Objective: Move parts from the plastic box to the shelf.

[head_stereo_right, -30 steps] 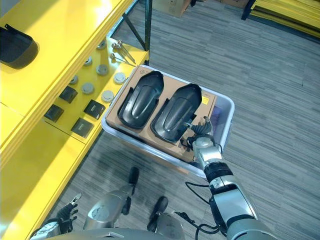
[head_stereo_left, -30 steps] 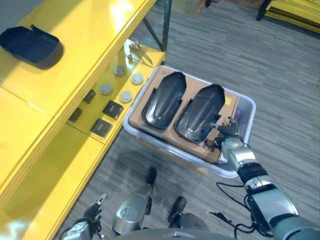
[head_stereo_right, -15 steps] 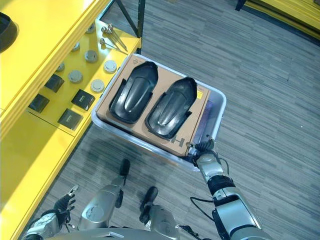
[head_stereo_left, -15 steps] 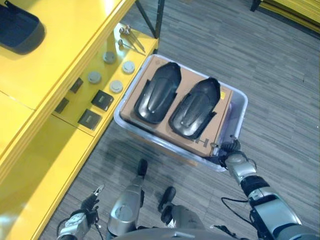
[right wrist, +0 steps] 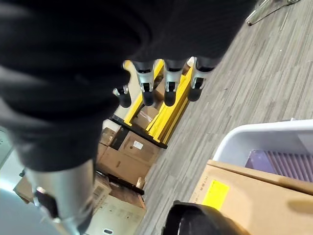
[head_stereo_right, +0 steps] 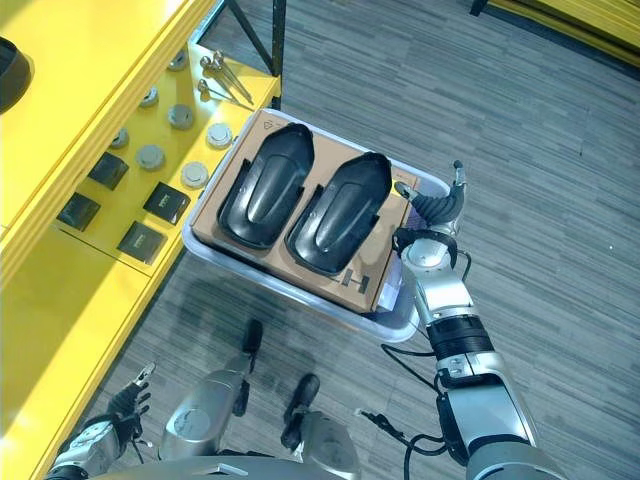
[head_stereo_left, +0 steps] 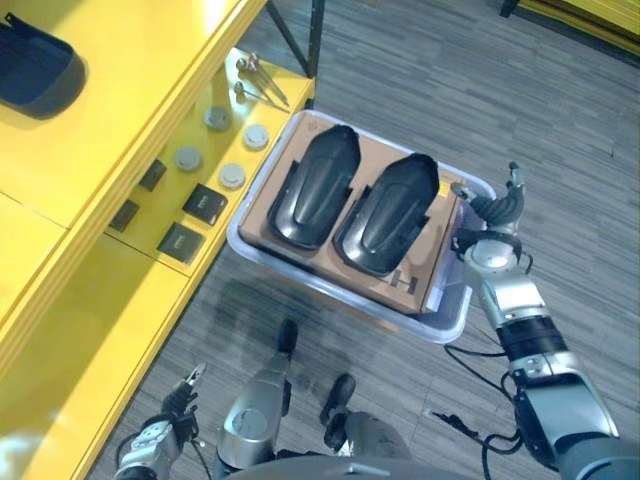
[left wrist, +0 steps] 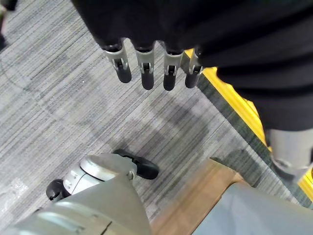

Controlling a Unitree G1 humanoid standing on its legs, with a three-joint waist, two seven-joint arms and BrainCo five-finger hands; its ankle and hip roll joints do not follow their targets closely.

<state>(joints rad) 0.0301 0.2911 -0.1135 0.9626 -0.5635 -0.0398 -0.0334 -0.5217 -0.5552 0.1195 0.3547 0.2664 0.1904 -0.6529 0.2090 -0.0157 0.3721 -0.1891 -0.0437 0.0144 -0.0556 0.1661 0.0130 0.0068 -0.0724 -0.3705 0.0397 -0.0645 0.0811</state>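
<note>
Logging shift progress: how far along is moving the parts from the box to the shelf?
One dark part already lies on the yellow shelf. Nothing is in hand: the right robot hand is open beside the plastic box, and the left robot hand hangs open. Two black parts remain in the box on cardboard.

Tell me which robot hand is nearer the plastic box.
Right. The right robot hand is at the plastic box's far right rim; the left robot hand hangs low, away from it.
</note>
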